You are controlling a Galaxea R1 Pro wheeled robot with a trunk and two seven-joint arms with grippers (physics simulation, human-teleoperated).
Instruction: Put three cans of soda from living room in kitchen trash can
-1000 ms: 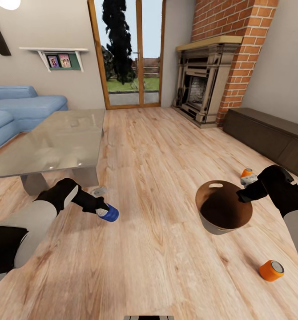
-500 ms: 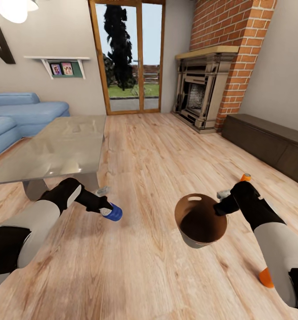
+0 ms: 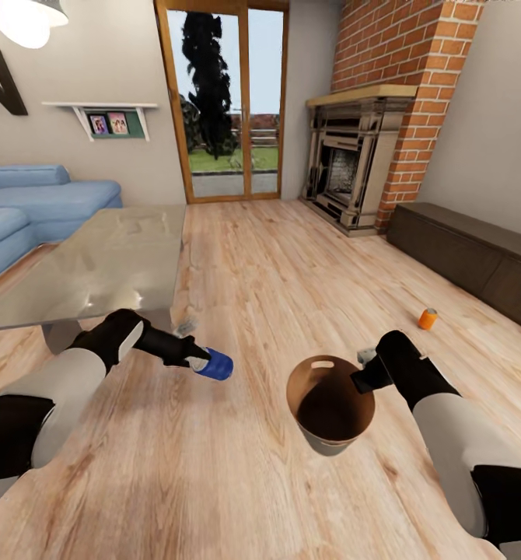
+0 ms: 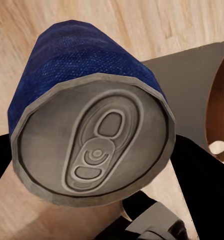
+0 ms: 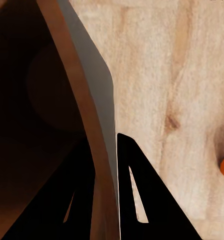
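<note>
- Left gripper [image 3: 201, 362]: fingers clenched on the blue soda can [image 3: 215, 364], held sideways above the floor [image 3: 276, 272].
- Right gripper [image 3: 361, 380]: fingers [image 5: 134, 190] pinch the trash can [image 3: 329, 406] rim, one inside, one outside.
- Orange soda can [image 3: 428, 318] upright near the low cabinet [image 3: 466, 249].

Left arm stretched forward, left gripper [image 3: 201, 362] clamped on the blue can [image 3: 215, 364], held sideways off its fingertips. Right arm bent inward, right gripper [image 3: 359, 381] pinching the bin's rim [image 5: 99, 150], one finger [image 5: 71, 200] inside, one outside.
</note>
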